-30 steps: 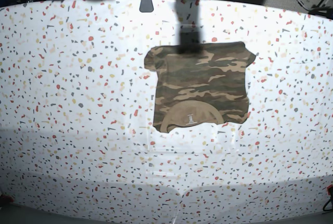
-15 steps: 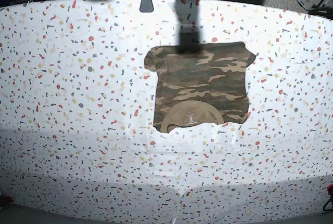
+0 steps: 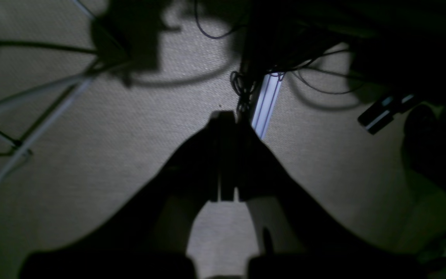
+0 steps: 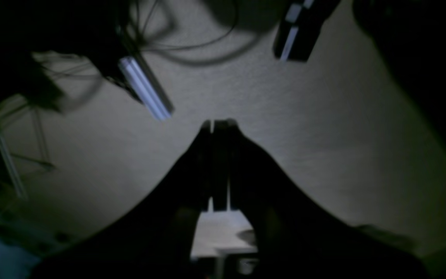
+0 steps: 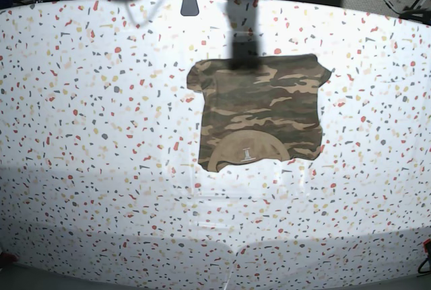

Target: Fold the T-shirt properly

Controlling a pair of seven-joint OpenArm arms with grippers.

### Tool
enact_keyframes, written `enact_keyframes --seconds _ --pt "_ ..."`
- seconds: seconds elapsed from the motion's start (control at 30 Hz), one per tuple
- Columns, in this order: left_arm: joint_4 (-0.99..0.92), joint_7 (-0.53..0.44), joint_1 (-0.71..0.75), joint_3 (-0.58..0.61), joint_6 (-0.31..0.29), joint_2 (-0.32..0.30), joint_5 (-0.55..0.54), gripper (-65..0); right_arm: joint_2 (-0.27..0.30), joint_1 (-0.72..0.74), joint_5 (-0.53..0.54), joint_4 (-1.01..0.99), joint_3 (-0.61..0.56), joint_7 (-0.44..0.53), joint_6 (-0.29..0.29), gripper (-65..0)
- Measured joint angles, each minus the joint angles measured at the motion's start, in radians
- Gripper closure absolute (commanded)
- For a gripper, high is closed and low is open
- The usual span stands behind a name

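Lying near the middle of the desk (image 5: 81, 101), the shirt (image 5: 259, 112) was a compact, squarish bundle, collar toward the near edge, slightly wider side to side than far to near. Finishing well likely meant only smoothing its uneven edges. Both the left pincer (image 3: 225, 155) and right pincer (image 4: 217, 162) were closed, empty, aimed at the floor.

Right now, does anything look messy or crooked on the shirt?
A little. The shirt lies folded on the speckled table, but one sleeve corner pokes out, and the bottom edge near the collar is uneven.
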Motion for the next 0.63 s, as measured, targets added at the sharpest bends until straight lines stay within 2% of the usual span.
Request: enact_keyframes --seconds 0.1,0.2,0.27,0.33,0.47,0.63 --pt "-0.096 0.000 -0.072 -0.002 0.001 0.003 -0.002 0.0 0.026 0.060 -0.022 -0.112 -0.173 0.092 0.000 0.0" --pt "-0.146 0.000 -0.126 -0.003 0.004 0.032 -0.002 0.0 0.018 0.114 -0.012 -0.172 -0.355 0.136 -0.006 0.0" --pt "-0.160 0.000 -0.155 -0.003 0.005 0.067 0.000 0.0 -0.002 0.144 0.024 -0.193 -0.460 0.143 -0.079 0.0" --pt "-0.159 0.000 -0.174 -0.003 0.008 0.107 0.000 0.0 -0.018 0.167 0.057 -0.205 -0.547 0.143 -0.105 0.0" --pt "-0.159 -0.020 -0.193 -0.002 0.090 0.173 0.060 0.0 -0.047 0.181 0.068 -0.208 -0.657 0.162 -0.184 0.0" --pt "-0.159 -0.023 -0.194 -0.002 0.108 0.189 0.061 0.0 -0.043 0.177 0.117 -0.212 -0.686 0.175 -0.188 0.0"
